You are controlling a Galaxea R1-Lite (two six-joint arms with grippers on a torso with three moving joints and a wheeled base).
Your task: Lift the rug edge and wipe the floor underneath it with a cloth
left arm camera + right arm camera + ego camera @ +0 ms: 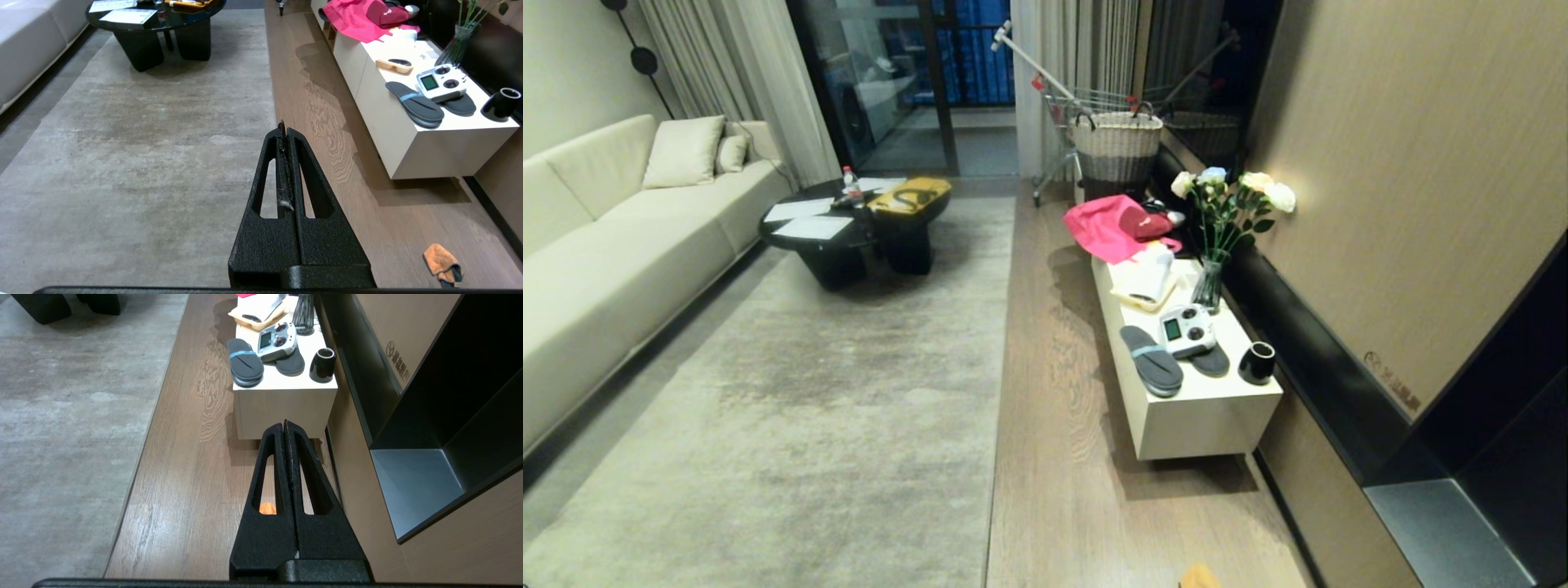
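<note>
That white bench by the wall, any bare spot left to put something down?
Hardly. The white bench is crowded end to end: pink cloth, vase, remote controller, slippers, black cup. The free room is the wood floor between the rug edge and the bench.

The head camera is looking forward and down along the room from high up, taking in the rug edge (1003, 343), the floor (1054, 457) and the white bench (1201, 408). Both wrist cameras are looking out from behind their closed tools, facing the same way from lower down. All three views are sharing the bench, the floor strip and the cloth (441, 261).
</note>
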